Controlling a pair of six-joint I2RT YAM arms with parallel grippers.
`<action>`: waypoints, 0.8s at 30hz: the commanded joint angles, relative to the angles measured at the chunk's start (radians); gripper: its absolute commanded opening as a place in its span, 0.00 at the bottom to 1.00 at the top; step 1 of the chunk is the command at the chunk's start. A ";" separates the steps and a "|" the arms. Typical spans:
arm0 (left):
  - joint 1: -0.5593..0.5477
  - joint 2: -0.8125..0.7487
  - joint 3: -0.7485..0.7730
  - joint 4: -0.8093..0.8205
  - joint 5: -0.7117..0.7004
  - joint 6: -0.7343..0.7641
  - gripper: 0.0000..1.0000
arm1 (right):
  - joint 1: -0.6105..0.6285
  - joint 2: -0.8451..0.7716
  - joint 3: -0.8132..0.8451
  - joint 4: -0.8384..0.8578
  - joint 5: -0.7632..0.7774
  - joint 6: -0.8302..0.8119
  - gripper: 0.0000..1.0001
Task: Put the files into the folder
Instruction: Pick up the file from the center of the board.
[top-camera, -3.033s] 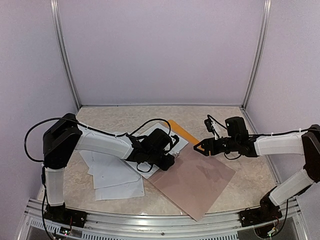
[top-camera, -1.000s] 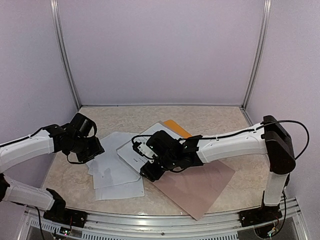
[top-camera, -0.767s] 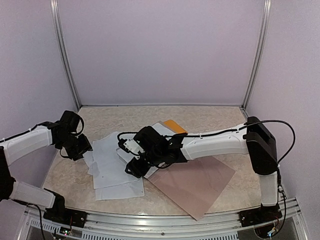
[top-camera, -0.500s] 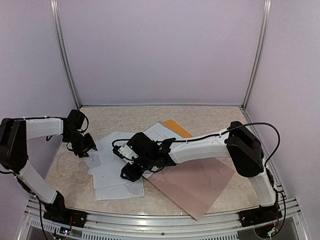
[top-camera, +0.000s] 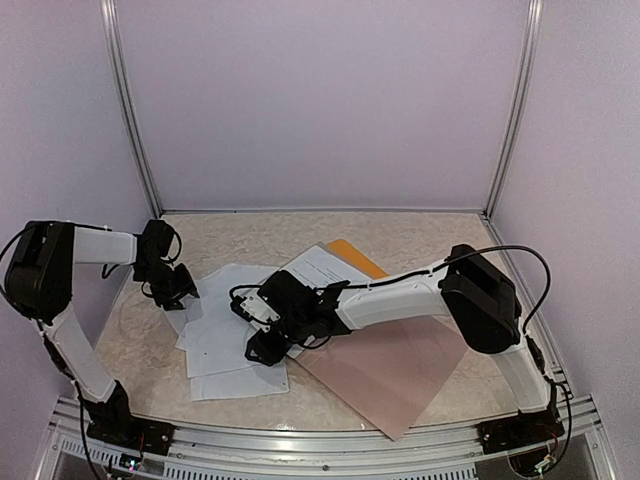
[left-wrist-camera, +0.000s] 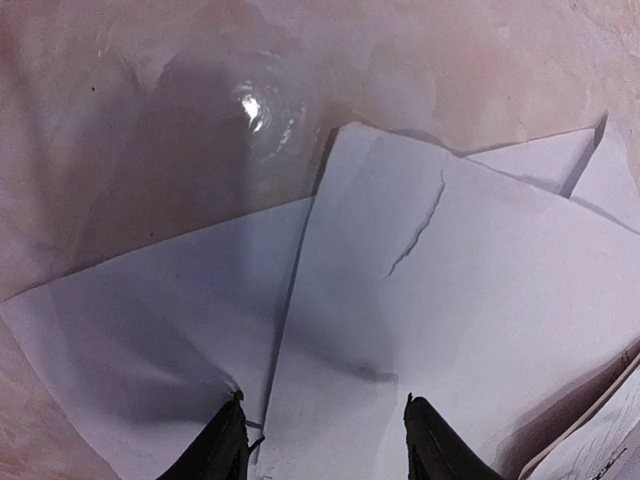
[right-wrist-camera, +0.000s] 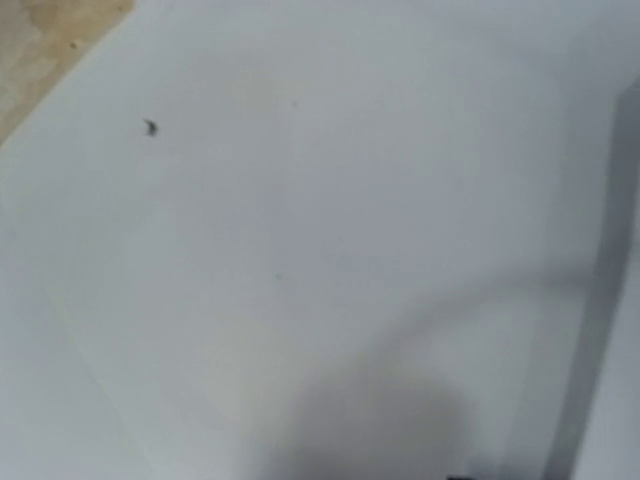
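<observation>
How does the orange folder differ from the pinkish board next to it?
The folder is orange-yellow; the board is pinkish-brown. The folder is mostly covered by a printed sheet, only a corner showing; the board is largely bare. The folder lies farther back; the board reaches toward the near edge. Both lie flat on the table, turned at an angle.

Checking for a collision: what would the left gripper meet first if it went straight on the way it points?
Most likely the loose white paper sheets: the left gripper, jaws apart, points at the creased top sheet. How near it is, I cannot tell.
</observation>
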 joint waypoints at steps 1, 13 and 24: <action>0.019 0.034 0.014 0.025 0.001 0.024 0.50 | -0.011 0.030 -0.028 0.022 -0.017 0.022 0.52; 0.002 -0.011 -0.101 0.167 0.108 -0.016 0.33 | -0.012 0.058 -0.056 0.043 -0.031 0.040 0.50; -0.060 -0.060 -0.111 0.166 0.057 -0.017 0.21 | -0.012 0.055 -0.062 0.038 -0.027 0.033 0.50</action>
